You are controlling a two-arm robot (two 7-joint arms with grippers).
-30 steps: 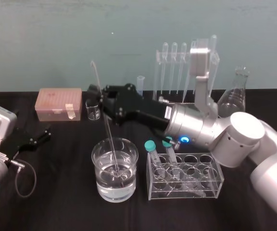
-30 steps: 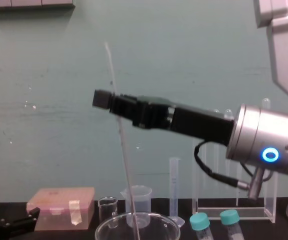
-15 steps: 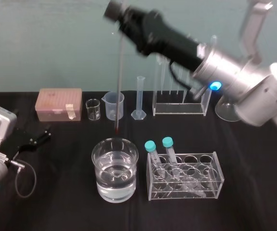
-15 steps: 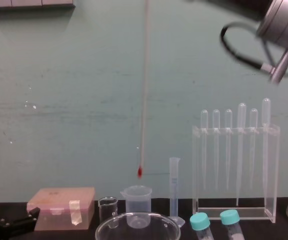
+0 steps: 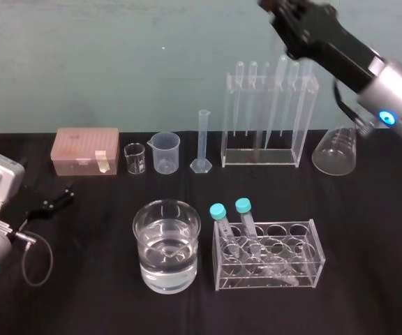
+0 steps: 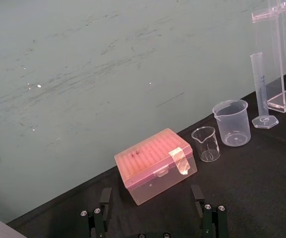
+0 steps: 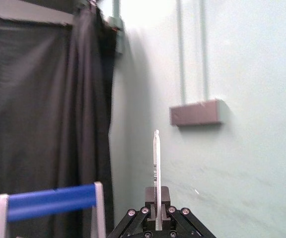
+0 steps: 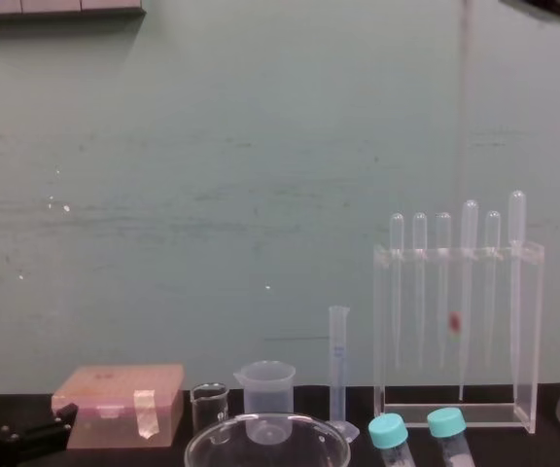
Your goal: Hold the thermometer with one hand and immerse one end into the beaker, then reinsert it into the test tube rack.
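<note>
**A:** Where is the right hand (image 7: 156,201)?

**B:** High above the counter (image 5: 96,293). Its fingers are pressed together on the thermometer (image 7: 156,158), pinching the rod so that a length of it stands up past them.

**A:** And the rest of the rod?

**B:** It hangs almost straight down from the hand. The red tip (image 8: 453,321) is well below the hand, in front of the rack (image 8: 432,255). It hangs free in the air, nearer the robot than the pipettes (image 8: 516,224).

**A:** The beaker (image 5: 145,237)?

**B:** Far below the hand, off to its left and nearer the robot. It stands on the counter, partly filled with water.

**A:** And the left hand (image 6: 151,208)?

**B:** Down on the counter, far to the left of the right hand, with its fingers spread apart.
</note>
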